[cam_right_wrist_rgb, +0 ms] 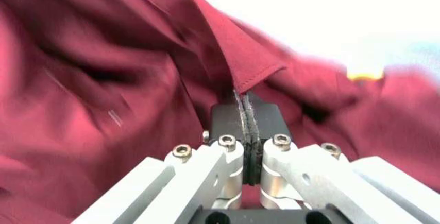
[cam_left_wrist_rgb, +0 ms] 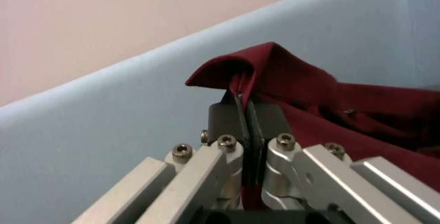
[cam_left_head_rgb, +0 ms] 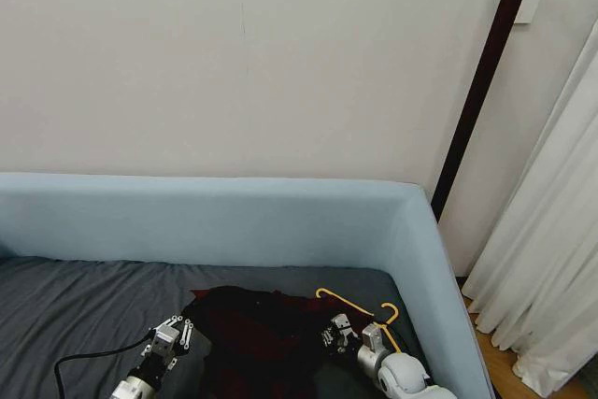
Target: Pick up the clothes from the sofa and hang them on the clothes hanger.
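Left gripper [cam_left_wrist_rgb: 246, 112] and right gripper [cam_right_wrist_rgb: 246, 112] both clamping folds of dark red garment [cam_left_head_rgb: 252, 334], lying on sofa [cam_left_head_rgb: 234, 221] seat — lifting evenly advised, grips being thin, yellow hanger [cam_left_head_rgb: 355, 304] lying just beside.

You're looking at a home, a lived-in corner of a room; a light-blue upholstered sofa [cam_left_head_rgb: 280, 221] with a dark grey seat [cam_left_head_rgb: 75, 306] stands against a plain pale wall [cam_left_head_rgb: 234, 63]; white curtains [cam_left_head_rgb: 551, 259] hang to a wooden floor [cam_left_head_rgb: 495, 366]; a dark clothes-stand post [cam_left_head_rgb: 476, 100] rises beside the sofa; a yellow hanger [cam_left_head_rgb: 360, 306] lies by a dark red garment [cam_left_head_rgb: 252, 334].
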Available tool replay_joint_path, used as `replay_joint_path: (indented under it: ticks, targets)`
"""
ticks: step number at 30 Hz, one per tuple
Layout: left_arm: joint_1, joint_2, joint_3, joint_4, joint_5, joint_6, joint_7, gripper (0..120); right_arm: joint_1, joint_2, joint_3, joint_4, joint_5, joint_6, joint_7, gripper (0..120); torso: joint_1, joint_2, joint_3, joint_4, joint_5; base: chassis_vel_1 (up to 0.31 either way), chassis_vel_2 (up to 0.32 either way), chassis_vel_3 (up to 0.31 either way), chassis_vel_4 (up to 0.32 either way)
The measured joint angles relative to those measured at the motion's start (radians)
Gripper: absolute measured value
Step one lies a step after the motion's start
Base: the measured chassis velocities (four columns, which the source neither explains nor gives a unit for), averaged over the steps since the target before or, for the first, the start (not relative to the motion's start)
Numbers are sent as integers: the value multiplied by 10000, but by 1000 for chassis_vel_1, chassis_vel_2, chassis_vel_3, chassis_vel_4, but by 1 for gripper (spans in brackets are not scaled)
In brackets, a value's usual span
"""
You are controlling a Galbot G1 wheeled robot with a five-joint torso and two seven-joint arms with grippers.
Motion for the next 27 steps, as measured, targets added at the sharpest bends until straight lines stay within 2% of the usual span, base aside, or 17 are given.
replay_joint_path:
  ticks: [1,2,6,7,9,10,11,12,14,15,18,20,24,27]
  targets:
    - [-87,40,40,-28,-116,-69,-7,0,-171,-236,1,571,533,60,11,0,0,0,0,0,-1,0,0,0,0]
    - [-87,40,40,-28,-116,-69,-7,0,-171,-236,1,571,533,60,11,0,0,0,0,0,-1,0,0,0,0]
    - [-650,209,206,-250,-759,-674,-6,0,-827,-1235,235,3227,2377,74,-38,0,0,0,0,-1,0,0,0,0,0]
    - [-650,209,206,-250,-759,-674,-6,0,-827,-1235,235,3227,2377,74,-38,0,0,0,0,-1,0,0,0,0,0]
    - [-1020,405,256,-562,-1300,-852,10,0,-1042,-1767,488,4536,3143,-27,-55,0,0,2,-1,-2,1,0,0,0,0]
    - [-1020,405,256,-562,-1300,-852,10,0,-1042,-1767,488,4536,3143,-27,-55,0,0,2,-1,-2,1,0,0,0,0]
    - [-1188,516,271,-766,-1587,-865,29,0,-1115,-2074,636,5135,3509,-77,-37,0,0,1,0,-2,3,0,0,0,0]
    - [-1699,1068,275,-1551,-2480,-785,107,0,-1240,-3066,1256,6972,4598,-153,197,0,-1,2,0,-3,2,0,0,0,0]
    - [-2016,1488,229,-2153,-3037,-559,140,0,-1269,-3716,1844,8018,5312,-263,567,0,0,2,-1,-1,-1,0,0,0,0]
    - [-2016,1488,229,-2153,-3037,-559,140,0,-1269,-3716,1844,8018,5312,-263,567,0,0,2,-1,-1,-1,0,0,0,0]
    - [-2458,2009,143,-2879,-3690,-268,148,0,-1280,-4313,2624,8874,6127,-394,958,0,-1,1,0,-1,3,0,0,0,0]
    - [-3012,2576,-15,-3567,-4325,46,132,0,-1203,-4916,3381,9749,6960,-448,1395,0,-1,1,0,-3,0,0,0,0,0]
    - [-3419,3040,-307,-4120,-4836,339,-12,0,-1046,-5335,3874,10458,7483,-448,1810,0,-2,2,-1,-3,3,0,0,0,0]
    - [-3578,3602,-1131,-5028,-5610,779,-132,0,-807,-5820,4611,11575,8212,-510,2506,0,-1,2,-1,0,0,0,0,0,0]
